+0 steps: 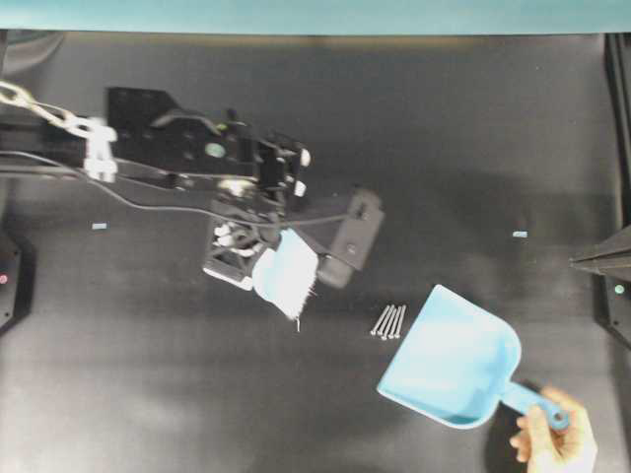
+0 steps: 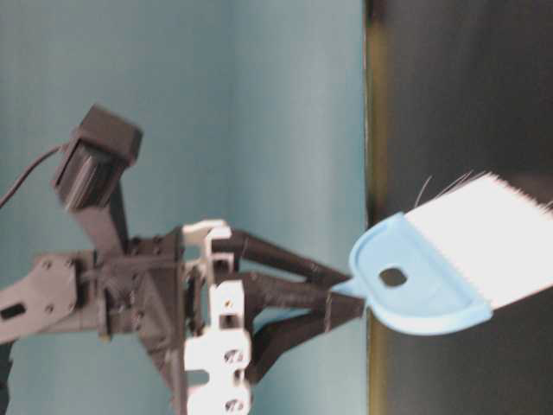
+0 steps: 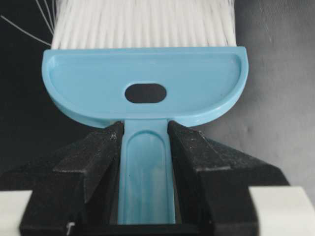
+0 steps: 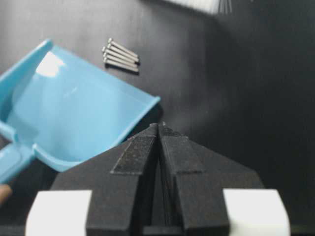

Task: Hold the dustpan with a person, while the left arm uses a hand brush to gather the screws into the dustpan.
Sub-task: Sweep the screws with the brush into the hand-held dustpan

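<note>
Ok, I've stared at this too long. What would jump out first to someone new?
Probably the hand brush, white bristles spread, clamped by its thin handle in the left gripper at centre-left of the overhead view. Next, the light blue dustpan at lower right, a person's hand on its handle. The screws lie in a tight row just off its mouth, apart from the brush.

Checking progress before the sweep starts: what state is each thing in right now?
hand brush: clamped by its handle in the left gripper, bristles short of the screws.
screws: bunched on the table beside the dustpan's mouth.
dustpan: empty, handle held by the person.
right gripper: shut, empty.
</note>
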`<state>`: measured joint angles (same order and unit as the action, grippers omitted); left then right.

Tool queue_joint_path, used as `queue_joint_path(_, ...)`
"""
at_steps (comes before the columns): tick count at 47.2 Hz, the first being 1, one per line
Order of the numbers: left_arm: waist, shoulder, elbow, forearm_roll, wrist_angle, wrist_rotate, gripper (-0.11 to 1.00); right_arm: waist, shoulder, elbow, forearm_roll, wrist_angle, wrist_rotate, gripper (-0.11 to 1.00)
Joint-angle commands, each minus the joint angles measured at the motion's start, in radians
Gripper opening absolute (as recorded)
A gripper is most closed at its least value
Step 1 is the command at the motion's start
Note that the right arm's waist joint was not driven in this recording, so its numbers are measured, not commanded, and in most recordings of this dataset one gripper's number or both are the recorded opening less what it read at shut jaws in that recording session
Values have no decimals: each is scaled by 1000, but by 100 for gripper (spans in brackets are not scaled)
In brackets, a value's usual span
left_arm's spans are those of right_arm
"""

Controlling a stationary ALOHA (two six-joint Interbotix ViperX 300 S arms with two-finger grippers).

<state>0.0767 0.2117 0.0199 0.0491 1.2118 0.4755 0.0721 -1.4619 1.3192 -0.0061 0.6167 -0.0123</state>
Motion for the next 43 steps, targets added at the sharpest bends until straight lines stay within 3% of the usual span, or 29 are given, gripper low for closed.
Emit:
queue_joint_path(1,-8,15,-46,3,-5,2,31,0,5,-14,-3,-6,-6,-1)
queue_joint_path(26,-91,189,-192,2,-77,55,31,0,3,-14,-3,-6,-6,-1)
queue_joint_path(43,-140,330,-376,2,-238,55,31,0,3,-14,-2,-6,-6,-1)
